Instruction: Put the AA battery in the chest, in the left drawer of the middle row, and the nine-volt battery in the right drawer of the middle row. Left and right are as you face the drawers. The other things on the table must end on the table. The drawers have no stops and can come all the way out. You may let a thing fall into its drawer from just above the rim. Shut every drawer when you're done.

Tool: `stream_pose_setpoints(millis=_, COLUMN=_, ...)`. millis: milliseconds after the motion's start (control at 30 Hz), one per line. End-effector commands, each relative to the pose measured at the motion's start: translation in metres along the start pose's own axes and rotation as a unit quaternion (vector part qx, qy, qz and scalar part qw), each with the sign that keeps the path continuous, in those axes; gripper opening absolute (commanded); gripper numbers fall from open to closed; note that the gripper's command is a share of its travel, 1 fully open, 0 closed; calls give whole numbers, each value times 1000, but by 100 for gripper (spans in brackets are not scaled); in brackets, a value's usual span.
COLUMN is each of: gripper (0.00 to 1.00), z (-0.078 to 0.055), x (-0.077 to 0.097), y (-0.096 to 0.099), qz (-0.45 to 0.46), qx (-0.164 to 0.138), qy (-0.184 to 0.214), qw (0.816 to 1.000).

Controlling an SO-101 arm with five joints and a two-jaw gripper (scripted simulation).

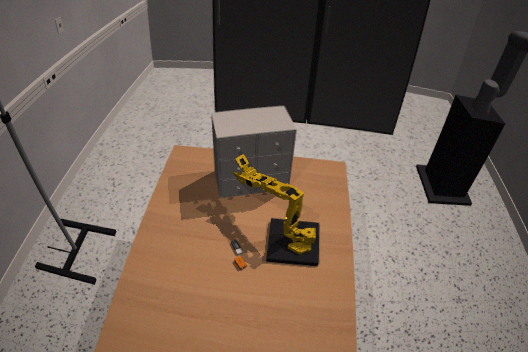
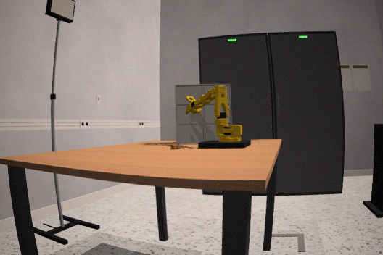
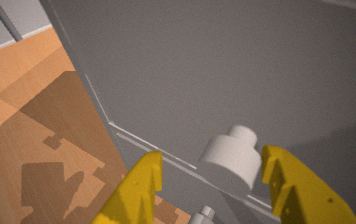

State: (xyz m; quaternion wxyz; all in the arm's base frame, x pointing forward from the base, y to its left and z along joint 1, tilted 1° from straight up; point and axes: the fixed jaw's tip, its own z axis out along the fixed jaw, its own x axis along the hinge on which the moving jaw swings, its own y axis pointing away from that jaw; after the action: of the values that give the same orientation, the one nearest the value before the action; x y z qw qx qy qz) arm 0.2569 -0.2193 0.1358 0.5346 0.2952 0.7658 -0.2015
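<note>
Grey chest (image 1: 253, 131) front — knob (image 3: 231, 156) between gripper (image 3: 212, 181) jaws, parted, untouched.

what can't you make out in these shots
- Which drawer the knob belongs to: wrist view is cut too close.
- The two batteries: too small in the top view to tell apart.
- Chest drawer fronts: partly hidden by the arm in the exterior view.
- Tool finger bases: cut off at the wrist view's bottom edge.
</note>
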Motion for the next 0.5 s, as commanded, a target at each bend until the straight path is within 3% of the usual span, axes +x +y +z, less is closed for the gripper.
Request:
stream_pose_setpoints(millis=0, gripper=21, z=-6, x=0, y=-3, qz=1, qx=5, qy=-1, qw=1000)
stream_pose_setpoints(millis=467, gripper=21, z=-28, x=7, y=11, qz=-12, qx=-17, qy=2, qw=1000)
